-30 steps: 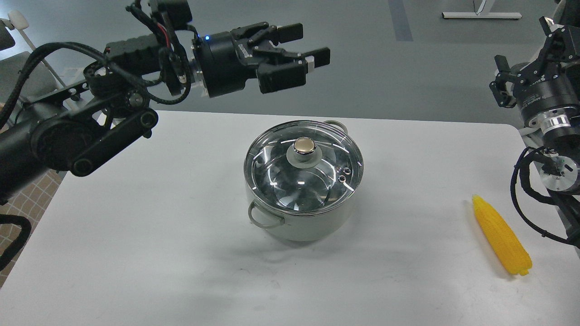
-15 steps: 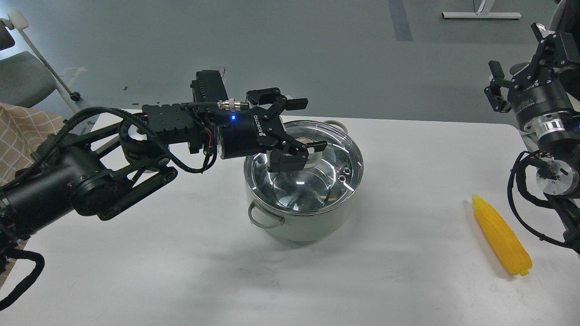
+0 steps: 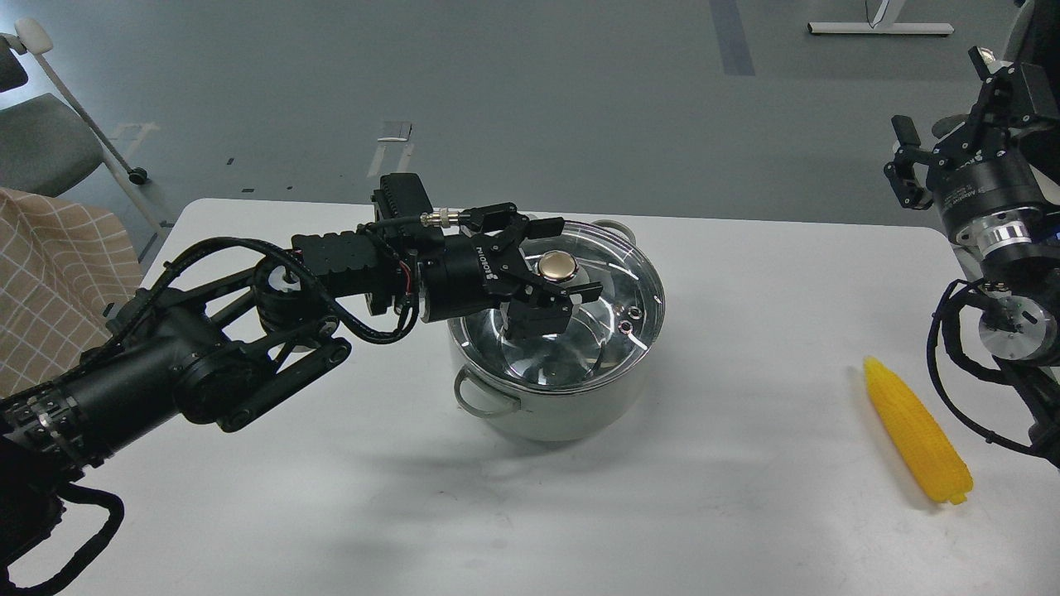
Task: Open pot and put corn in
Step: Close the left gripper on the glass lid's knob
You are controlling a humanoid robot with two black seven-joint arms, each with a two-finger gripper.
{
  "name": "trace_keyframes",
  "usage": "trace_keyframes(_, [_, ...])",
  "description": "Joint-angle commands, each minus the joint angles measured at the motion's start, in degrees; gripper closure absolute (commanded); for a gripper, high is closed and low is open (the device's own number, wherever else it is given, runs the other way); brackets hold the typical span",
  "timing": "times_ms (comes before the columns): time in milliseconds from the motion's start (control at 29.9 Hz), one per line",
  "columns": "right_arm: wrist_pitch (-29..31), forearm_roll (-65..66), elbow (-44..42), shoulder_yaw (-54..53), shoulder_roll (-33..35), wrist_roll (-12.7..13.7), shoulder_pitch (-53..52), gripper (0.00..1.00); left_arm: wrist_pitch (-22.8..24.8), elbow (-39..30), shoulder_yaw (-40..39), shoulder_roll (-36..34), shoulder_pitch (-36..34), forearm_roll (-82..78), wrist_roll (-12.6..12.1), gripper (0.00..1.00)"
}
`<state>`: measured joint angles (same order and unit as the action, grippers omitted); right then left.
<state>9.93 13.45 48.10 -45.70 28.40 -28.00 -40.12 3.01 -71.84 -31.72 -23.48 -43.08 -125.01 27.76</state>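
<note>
Two black fingers of the left gripper (image 3: 553, 275) stand apart, straddling the brass-coloured knob (image 3: 556, 266) of the glass lid (image 3: 596, 319) on the pale grey-green pot (image 3: 563, 414). Risk: off-centre closure slips off the knob. Yellow corn cob (image 3: 915, 430) lies well right; right gripper (image 3: 903, 161) open and empty.

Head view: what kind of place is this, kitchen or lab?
Likely a lab or office test space, not a kitchen. The pot and toy corn sit on a plain white table over grey floor, with an office chair and a desk base behind.
</note>
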Motion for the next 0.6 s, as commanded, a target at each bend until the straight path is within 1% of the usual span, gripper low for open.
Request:
trace_keyframes(0, [0.01,0.0,-0.02,0.0,-0.01,0.0,0.22,0.0,-0.02,0.56,-0.01,0.1,0.54,0.01,-0.07,0.02])
trace_keyframes(568, [0.01,0.0,0.42,-0.09,-0.01,0.0,0.84,0.0,-0.1,2.49,0.08,0.37,1.24,0.01,-0.16,0.04])
